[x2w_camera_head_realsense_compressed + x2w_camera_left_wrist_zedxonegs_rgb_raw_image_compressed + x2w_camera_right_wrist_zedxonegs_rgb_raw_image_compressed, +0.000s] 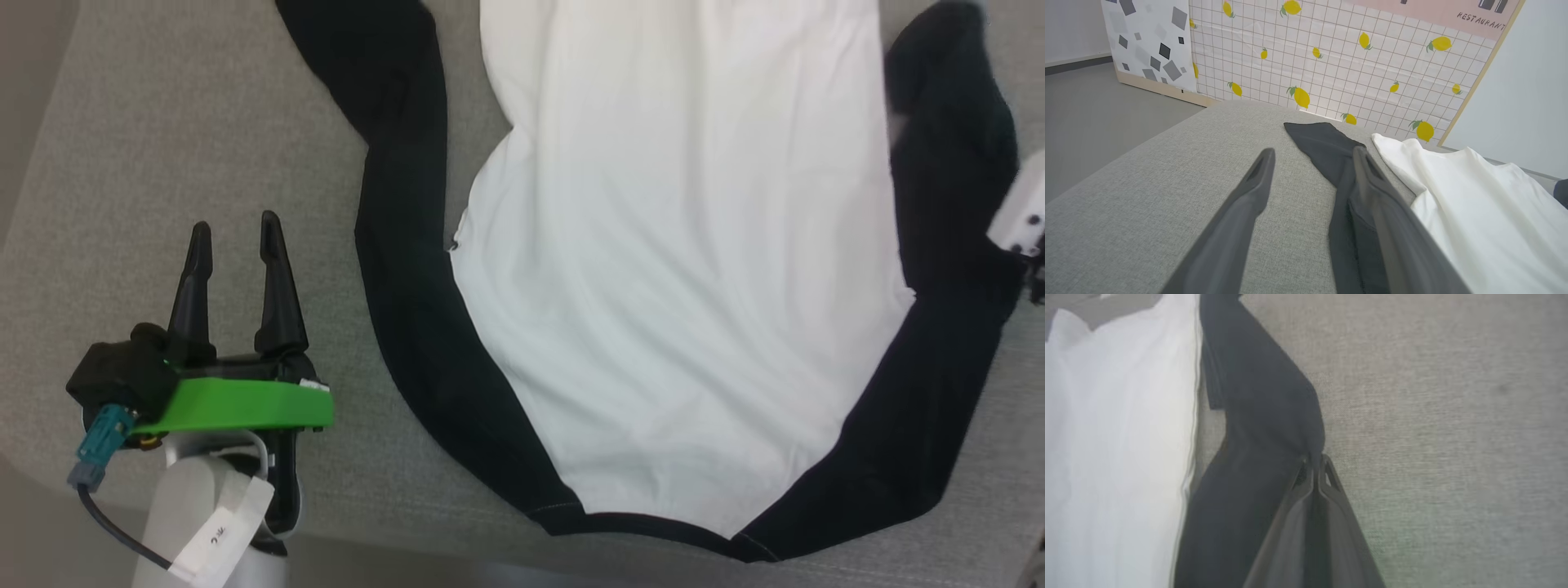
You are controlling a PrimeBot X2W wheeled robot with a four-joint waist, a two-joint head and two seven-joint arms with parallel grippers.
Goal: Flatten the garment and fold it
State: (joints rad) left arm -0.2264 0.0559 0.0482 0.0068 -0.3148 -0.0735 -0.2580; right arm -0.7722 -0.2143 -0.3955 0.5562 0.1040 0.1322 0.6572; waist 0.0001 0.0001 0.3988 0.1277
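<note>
The garment (678, 269) lies spread on the grey surface, white body in the middle with black sleeves down both sides and the collar toward the near edge. My left gripper (235, 233) stands open to the left of the left black sleeve (408, 269), apart from it; in the left wrist view its fingers (1253, 192) hover over bare grey fabric beside that sleeve (1327, 151). My right gripper (1315, 460) is shut on the edge of the right black sleeve (1261, 416); in the head view its pale wrist (1020, 212) sits at the right edge.
The grey fabric surface (163, 147) ends at a near edge along the bottom of the head view. Behind it stands a lemon-patterned grid panel (1331, 53) and a grey floor (1094, 102). Bare grey fabric (1445, 437) lies right of the right sleeve.
</note>
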